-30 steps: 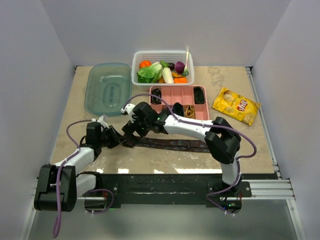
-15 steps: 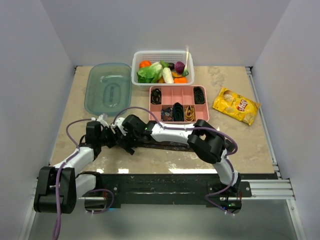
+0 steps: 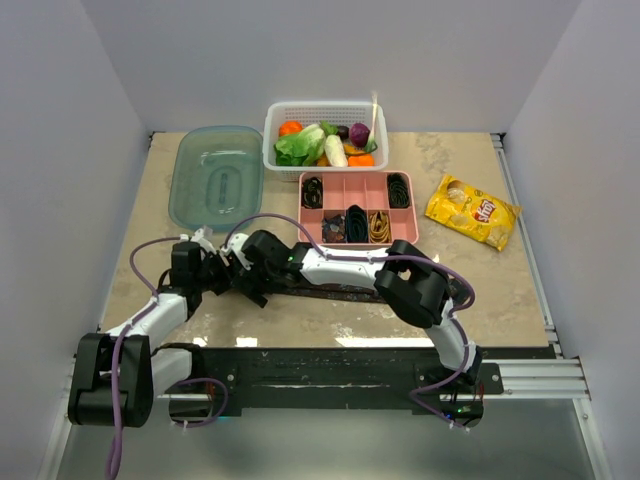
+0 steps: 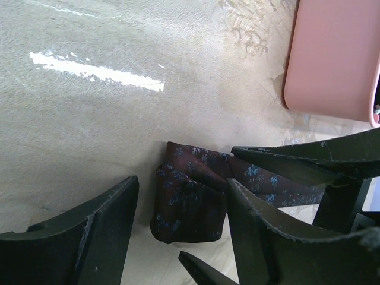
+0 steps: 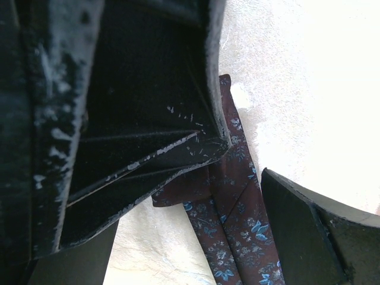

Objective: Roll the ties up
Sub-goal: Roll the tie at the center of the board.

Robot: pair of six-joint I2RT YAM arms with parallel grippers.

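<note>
Maroon cloth sprinkled with small blue flowers fills the gap of the left gripper (image 4: pixel 183 185): its jaws stand well apart, straddling the folded end of the tie (image 4: pixel 189 205) without clamping it. The right gripper (image 5: pixel 246 159), in its own wrist view, is spread wide over the tie's narrow band and grips nothing. Our left wrist view shows the fold itself, a squat doubled pad lying flat on the table (image 4: pixel 89 119), with the other claw's dark tips just beside it and a corner of the pink tray (image 4: pixel 332 59) beyond. From above we see merely the two claws meeting at the strip's left end. A second ago the left jaws were nearly closed and the right gripper stood further right along the tie. The fingers are matte, scuffed black wedges; the tabletop is pale, mottled and glossy.
</note>
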